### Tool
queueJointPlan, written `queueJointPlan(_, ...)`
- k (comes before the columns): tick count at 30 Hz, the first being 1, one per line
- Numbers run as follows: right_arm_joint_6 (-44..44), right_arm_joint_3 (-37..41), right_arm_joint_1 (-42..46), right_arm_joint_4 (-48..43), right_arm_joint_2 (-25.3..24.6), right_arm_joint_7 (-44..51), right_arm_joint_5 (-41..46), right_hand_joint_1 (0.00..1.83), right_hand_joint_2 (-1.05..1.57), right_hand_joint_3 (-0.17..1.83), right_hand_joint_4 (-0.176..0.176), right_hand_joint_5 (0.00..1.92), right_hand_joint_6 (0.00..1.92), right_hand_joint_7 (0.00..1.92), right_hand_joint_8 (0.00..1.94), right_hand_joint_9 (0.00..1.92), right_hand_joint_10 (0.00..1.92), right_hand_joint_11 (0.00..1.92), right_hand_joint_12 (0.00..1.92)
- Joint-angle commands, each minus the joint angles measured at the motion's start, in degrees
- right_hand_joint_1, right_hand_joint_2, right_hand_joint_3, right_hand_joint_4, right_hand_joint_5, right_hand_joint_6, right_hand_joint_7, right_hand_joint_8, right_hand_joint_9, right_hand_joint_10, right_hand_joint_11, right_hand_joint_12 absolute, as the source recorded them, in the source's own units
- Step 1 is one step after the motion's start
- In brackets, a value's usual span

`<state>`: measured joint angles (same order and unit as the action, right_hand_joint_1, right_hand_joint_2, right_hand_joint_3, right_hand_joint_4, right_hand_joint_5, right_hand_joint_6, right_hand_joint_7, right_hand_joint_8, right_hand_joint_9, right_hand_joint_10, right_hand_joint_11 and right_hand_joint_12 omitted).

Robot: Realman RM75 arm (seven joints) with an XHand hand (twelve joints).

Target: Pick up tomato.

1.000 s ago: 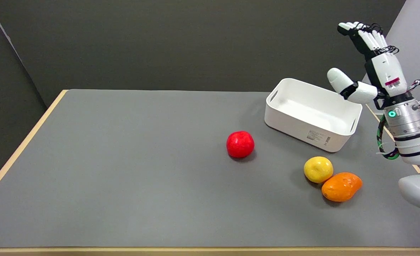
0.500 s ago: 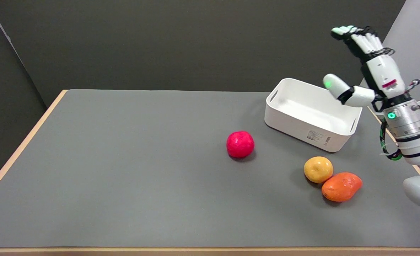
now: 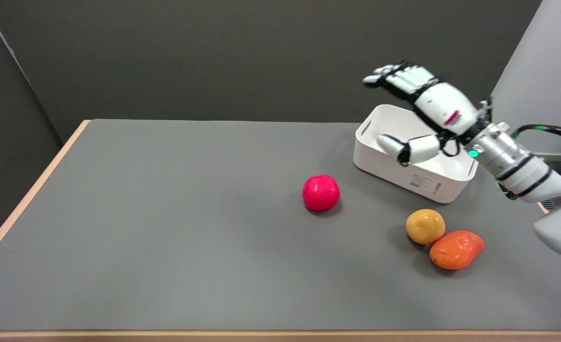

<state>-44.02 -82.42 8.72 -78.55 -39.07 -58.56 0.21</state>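
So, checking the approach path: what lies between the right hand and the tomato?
In the head view, only the white bin's near-left corner and bare grey table lie between the open right hand and the tomato.

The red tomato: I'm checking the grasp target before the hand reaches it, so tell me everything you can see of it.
The red tomato is a round, slightly lumpy, bright red fruit with a glossy, faintly mottled skin; it may be plastic. It sits whole on the grey table near the middle, casting a small shadow at its base. Nothing touches it but the table. It lies apart from the white plastic bin to its right, and the open right hand hovers above that bin, clear of it.
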Motion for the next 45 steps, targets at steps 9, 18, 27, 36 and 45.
queueJointPlan(9,27.0,-24.7,-17.4,-13.2,1.8,-18.7,-18.7,0.20,0.52,0.97,0.109,0.10,0.42,0.13,0.29,0.03,0.50,0.00,0.95)
queueJointPlan(18,30.5,-29.0,-20.5,-13.3,2.4,-18.8,-16.7,0.21,0.53,0.97,0.108,0.10,0.42,0.12,0.29,0.04,0.49,0.00,0.95)
queueJointPlan(27,31.4,-32.3,-20.4,-9.8,2.0,-17.3,-7.5,0.23,0.54,0.98,0.113,0.13,0.44,0.17,0.30,0.05,0.53,0.00,0.98)
queueJointPlan(36,36.8,-38.1,-21.6,-7.7,-0.4,-11.2,-7.8,0.32,0.55,0.98,0.119,0.15,0.46,0.19,0.31,0.07,0.53,0.00,1.00)
queueJointPlan(45,38.6,-40.4,-22.5,-4.6,-4.5,-7.1,-7.9,0.32,0.54,0.98,0.119,0.15,0.46,0.18,0.31,0.06,0.53,0.00,1.00)
